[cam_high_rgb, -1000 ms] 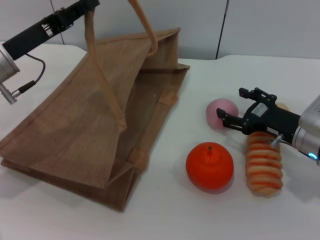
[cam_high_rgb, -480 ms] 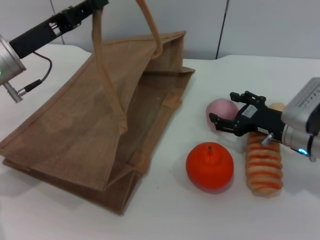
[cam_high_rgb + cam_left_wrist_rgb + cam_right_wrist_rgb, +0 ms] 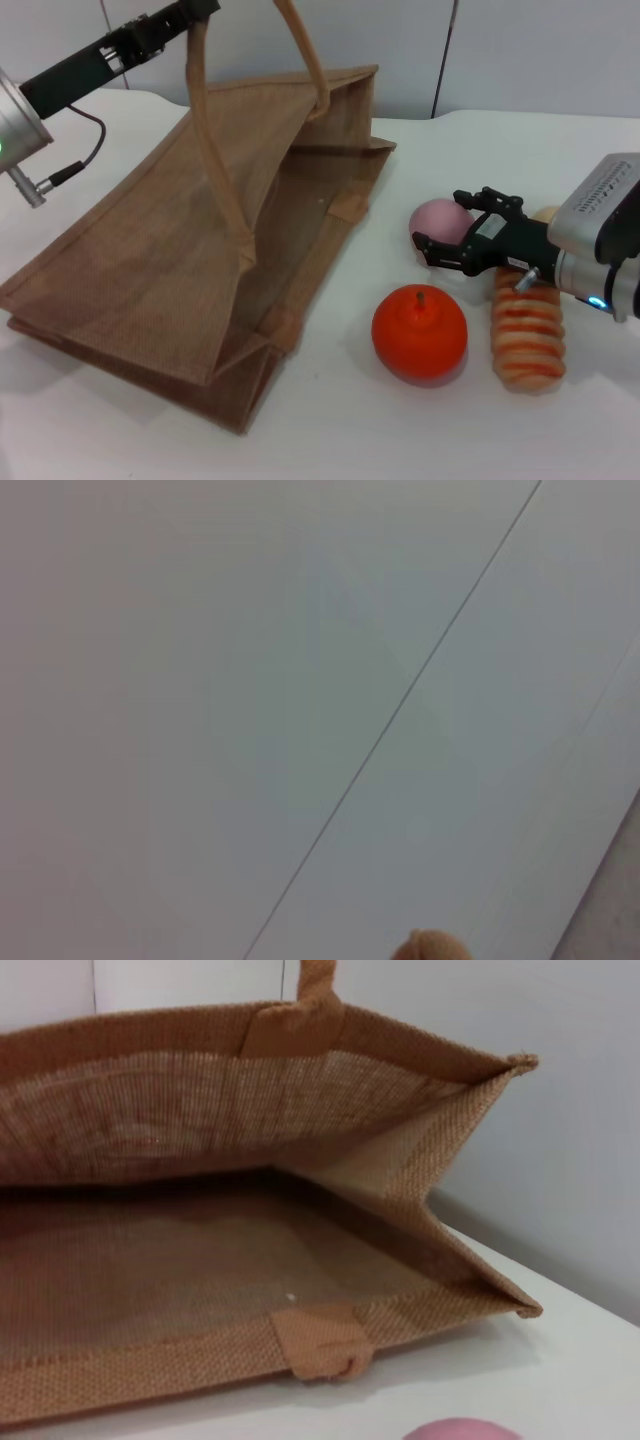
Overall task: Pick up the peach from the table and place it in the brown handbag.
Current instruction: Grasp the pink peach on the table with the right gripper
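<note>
I read the bench (image 3: 470, 430) as plain white and smooth, with pale wall panels behind it split by thin dark seams. The brown handbag (image 3: 180, 260) lies on its side at 9 o'clock from the fruit, long axis running from 7 toward 1 o'clock, mouth gaping toward the right hand (image 3: 440, 245). The left hand (image 3: 190, 12), up at 11 o'clock, pinches one looped handle and holds it raised. The peach (image 3: 440, 218) sits on the bench just right of the bag's mouth; being round, it shows me no long axis. The right hand's fingers are spread and reach over the peach from 3 o'clock, covering its near side. An orange fruit (image 3: 419, 332) lies at 6 o'clock from the peach, with a striped ridged item (image 3: 527, 335) beside it, partly under the right wrist. The left wrist view shows mostly wall, with a bit of the bag's handle at the bottom edge.
</note>
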### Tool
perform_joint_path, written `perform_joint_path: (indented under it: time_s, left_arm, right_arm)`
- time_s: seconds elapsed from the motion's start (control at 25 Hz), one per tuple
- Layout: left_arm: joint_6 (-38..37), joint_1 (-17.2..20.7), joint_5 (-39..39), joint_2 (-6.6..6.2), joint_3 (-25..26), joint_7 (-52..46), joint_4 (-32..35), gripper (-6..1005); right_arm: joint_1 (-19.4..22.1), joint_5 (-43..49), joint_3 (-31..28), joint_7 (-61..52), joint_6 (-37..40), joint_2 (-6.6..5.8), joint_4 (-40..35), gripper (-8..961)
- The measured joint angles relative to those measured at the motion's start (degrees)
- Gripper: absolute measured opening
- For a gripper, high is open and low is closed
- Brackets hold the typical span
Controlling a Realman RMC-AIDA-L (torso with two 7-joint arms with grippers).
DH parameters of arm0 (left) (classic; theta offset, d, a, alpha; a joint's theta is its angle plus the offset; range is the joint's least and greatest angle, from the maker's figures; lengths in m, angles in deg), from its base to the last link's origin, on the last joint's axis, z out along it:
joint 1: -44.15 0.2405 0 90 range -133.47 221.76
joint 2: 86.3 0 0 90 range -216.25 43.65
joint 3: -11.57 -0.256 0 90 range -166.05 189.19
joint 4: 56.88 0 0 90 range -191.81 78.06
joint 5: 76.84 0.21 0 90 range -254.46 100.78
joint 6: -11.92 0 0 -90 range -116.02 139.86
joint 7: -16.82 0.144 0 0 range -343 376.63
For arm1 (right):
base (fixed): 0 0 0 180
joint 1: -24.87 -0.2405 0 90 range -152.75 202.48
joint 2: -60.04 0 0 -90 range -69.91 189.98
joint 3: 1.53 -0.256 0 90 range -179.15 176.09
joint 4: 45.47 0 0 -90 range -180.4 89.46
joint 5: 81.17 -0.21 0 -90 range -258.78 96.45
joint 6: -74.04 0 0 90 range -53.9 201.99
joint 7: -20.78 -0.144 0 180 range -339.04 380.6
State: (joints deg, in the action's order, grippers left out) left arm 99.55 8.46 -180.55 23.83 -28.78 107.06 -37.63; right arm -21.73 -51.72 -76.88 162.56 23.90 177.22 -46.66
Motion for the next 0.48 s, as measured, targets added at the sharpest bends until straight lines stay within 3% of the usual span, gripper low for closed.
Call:
perform_joint_path:
  time_s: [0.48]
  left_arm:
    - [0.0,0.4,0.0,-0.09,0.2,-0.2,0.0,125]
  right_arm:
    - [0.3,-0.1,0.2,-0.6,-0.5,-0.03,0.1,707]
